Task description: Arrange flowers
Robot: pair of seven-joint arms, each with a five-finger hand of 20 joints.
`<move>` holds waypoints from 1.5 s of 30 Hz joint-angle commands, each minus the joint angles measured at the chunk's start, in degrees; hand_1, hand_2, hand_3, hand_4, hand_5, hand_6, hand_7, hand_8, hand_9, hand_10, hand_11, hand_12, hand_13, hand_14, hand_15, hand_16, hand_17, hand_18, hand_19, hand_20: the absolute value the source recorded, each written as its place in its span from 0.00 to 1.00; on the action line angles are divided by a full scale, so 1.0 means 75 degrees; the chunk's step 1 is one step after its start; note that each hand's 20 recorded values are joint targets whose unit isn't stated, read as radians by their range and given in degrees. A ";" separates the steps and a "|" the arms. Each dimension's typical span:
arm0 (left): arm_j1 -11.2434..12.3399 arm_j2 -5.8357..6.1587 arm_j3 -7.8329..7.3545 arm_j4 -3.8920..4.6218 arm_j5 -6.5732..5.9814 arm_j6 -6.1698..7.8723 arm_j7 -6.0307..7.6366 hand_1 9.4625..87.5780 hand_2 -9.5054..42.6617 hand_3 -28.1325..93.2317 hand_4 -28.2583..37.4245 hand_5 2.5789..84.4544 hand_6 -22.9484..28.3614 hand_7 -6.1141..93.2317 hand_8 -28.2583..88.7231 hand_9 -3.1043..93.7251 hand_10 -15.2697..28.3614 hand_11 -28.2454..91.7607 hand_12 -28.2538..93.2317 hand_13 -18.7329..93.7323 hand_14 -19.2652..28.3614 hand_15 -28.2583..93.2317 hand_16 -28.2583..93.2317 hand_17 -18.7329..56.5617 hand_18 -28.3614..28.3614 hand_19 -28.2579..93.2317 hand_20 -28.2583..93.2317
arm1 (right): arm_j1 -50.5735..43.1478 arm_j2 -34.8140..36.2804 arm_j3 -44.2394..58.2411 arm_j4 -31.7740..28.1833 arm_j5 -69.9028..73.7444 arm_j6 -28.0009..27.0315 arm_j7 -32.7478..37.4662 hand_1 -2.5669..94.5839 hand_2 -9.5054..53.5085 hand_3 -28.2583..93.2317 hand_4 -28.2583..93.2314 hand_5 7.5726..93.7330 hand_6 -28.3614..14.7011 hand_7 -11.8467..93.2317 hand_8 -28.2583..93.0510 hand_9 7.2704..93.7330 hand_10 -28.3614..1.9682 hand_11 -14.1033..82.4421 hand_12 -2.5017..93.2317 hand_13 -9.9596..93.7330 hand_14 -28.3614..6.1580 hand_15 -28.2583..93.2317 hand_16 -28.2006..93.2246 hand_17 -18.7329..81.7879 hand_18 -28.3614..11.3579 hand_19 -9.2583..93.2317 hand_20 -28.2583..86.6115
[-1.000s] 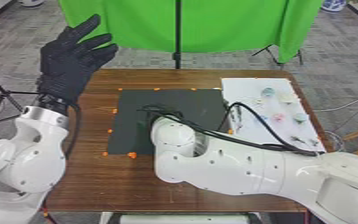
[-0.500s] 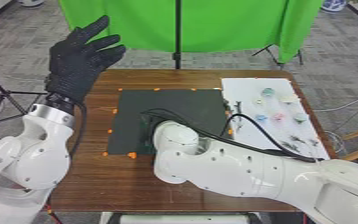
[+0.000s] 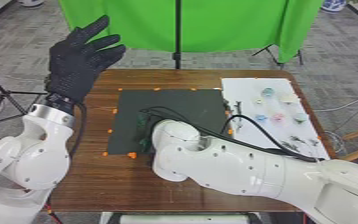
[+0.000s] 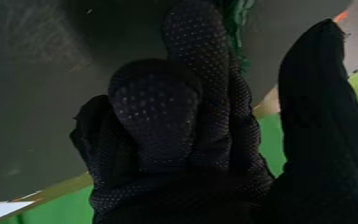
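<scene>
Dark mat, green sprig near-to-far

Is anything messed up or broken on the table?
Nothing looks spilled or broken that I can see. One thing looks a bit messy: a black cable by the right arm loops over the white sheet, where the little pink flower lies.

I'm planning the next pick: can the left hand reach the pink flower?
Probably not: the pink flower lies across the table from the left hand, and the right arm may obstruct.
</scene>
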 commanded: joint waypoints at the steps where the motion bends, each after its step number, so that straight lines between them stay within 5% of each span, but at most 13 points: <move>1: 0.0160 -0.0024 -0.0045 -0.0050 0.0027 0.0054 -0.0039 0.14 0.34 0.86 0.00 0.36 0.60 0.21 0.16 0.34 0.80 0.44 0.32 0.37 0.96 0.60 0.17 0.15 0.96 0.74 0.25 | -0.0058 -0.0086 0.0053 -0.0184 -0.0183 -0.0029 -0.0177 0.50 0.14 0.57 0.02 0.74 0.62 0.24 0.13 0.93 0.59 0.48 0.22 0.92 0.64 0.77 0.39 0.73 0.26 1.00 0.64; 7: 0.0761 -0.0004 -0.0487 -0.0319 0.0045 0.0291 -0.0165 0.14 0.34 0.86 0.00 0.36 0.60 0.21 0.16 0.34 0.80 0.44 0.32 0.37 0.96 0.60 0.17 0.15 0.96 0.74 0.25 | -0.0104 -0.0068 -0.0040 -0.0361 -0.0555 0.0439 -0.0434 0.49 0.14 0.59 0.01 0.74 0.61 0.24 0.13 0.93 0.59 0.50 0.22 0.92 0.64 0.77 0.39 0.73 0.26 1.00 0.64; 9: 0.0867 0.0069 -0.0555 -0.0368 0.0014 0.0324 -0.0034 0.14 0.34 0.86 0.00 0.36 0.60 0.21 0.16 0.34 0.79 0.44 0.32 0.37 0.96 0.60 0.17 0.15 0.96 0.74 0.25 | 0.0191 0.0012 -0.0330 -0.0456 -0.0699 0.0846 -0.0511 0.48 0.13 0.61 0.01 0.75 0.62 0.25 0.13 0.93 0.59 0.51 0.22 0.92 0.64 0.77 0.38 0.73 0.25 1.00 0.64; 16: 0.1084 0.0081 -0.0708 -0.0459 0.0027 0.0374 0.0002 0.14 0.34 0.86 0.00 0.37 0.61 0.21 0.16 0.34 0.80 0.44 0.32 0.37 0.96 0.60 0.17 0.15 0.96 0.74 0.25 | 0.0479 0.0121 -0.0543 -0.0542 -0.0700 0.1480 -0.0635 0.48 0.10 0.63 0.00 0.78 0.62 0.26 0.13 0.95 0.61 0.53 0.22 0.93 0.65 0.77 0.39 0.74 0.25 1.00 0.65; 18: 0.1477 0.0153 -0.0964 -0.0641 0.0000 0.0540 0.0249 0.14 0.34 0.86 0.00 0.37 0.61 0.21 0.16 0.34 0.80 0.44 0.32 0.37 0.96 0.60 0.17 0.15 0.96 0.74 0.25 | 0.0756 0.0170 -0.0742 -0.0610 -0.0641 0.1646 -0.0772 0.48 0.10 0.63 0.00 0.79 0.62 0.26 0.13 0.95 0.61 0.53 0.22 0.93 0.65 0.77 0.39 0.74 0.25 1.00 0.66; 20: 0.2385 0.0270 -0.1515 -0.1022 -0.0087 0.0900 0.0785 0.14 0.34 0.86 0.00 0.37 0.61 0.21 0.16 0.34 0.80 0.44 0.32 0.37 0.96 0.60 0.17 0.15 0.96 0.74 0.25 | 0.1126 0.0206 -0.1007 -0.0647 -0.0633 0.1654 -0.1119 0.46 0.10 0.66 0.00 0.79 0.62 0.26 0.13 0.94 0.60 0.53 0.22 0.93 0.64 0.77 0.39 0.74 0.25 1.00 0.65; 22: 0.2583 0.0145 -0.1696 -0.1055 -0.0066 0.0872 0.0657 0.14 0.34 0.86 0.00 0.37 0.61 0.21 0.16 0.34 0.80 0.44 0.32 0.37 0.96 0.60 0.17 0.15 0.96 0.74 0.25 | 0.1016 0.0487 -0.0775 -0.0833 -0.0790 0.1651 -0.1181 0.44 0.10 0.68 0.00 0.79 0.61 0.26 0.13 0.93 0.59 0.52 0.22 0.92 0.62 0.76 0.39 0.72 0.24 1.00 0.63; 29: 0.4101 -0.0179 -0.2779 -0.1506 -0.0104 0.1185 0.0873 0.14 0.34 0.86 0.00 0.37 0.61 0.21 0.16 0.34 0.80 0.44 0.32 0.37 0.96 0.60 0.17 0.15 0.96 0.75 0.25 | 0.0452 0.1788 0.0417 -0.1778 -0.1500 0.1360 -0.1230 0.40 0.12 0.69 0.00 0.78 0.59 0.27 0.13 0.91 0.55 0.50 0.21 0.90 0.59 0.75 0.38 0.71 0.24 1.00 0.60; 35: 0.4693 -0.0357 -0.3051 -0.1679 -0.0109 0.1194 0.1024 0.14 0.34 0.86 0.00 0.37 0.61 0.21 0.16 0.34 0.80 0.44 0.32 0.37 0.96 0.60 0.17 0.15 0.96 0.75 0.25 | -0.0728 0.3174 0.1651 -0.2510 -0.2354 0.0908 -0.0741 0.37 0.13 0.74 0.01 0.74 0.55 0.25 0.14 0.87 0.46 0.46 0.20 0.87 0.52 0.72 0.36 0.68 0.22 1.00 0.52; 45: 0.5202 -0.0497 -0.3258 -0.1810 -0.0125 0.1278 0.1185 0.14 0.34 0.86 0.00 0.37 0.61 0.21 0.16 0.34 0.80 0.44 0.32 0.37 0.96 0.60 0.17 0.15 0.97 0.75 0.25 | -0.3773 0.4539 0.4211 -0.3316 -0.3293 0.0413 0.0322 0.36 0.11 0.77 0.02 0.62 0.49 0.22 0.14 0.77 0.33 0.38 0.17 0.84 0.45 0.70 0.34 0.67 0.21 1.00 0.42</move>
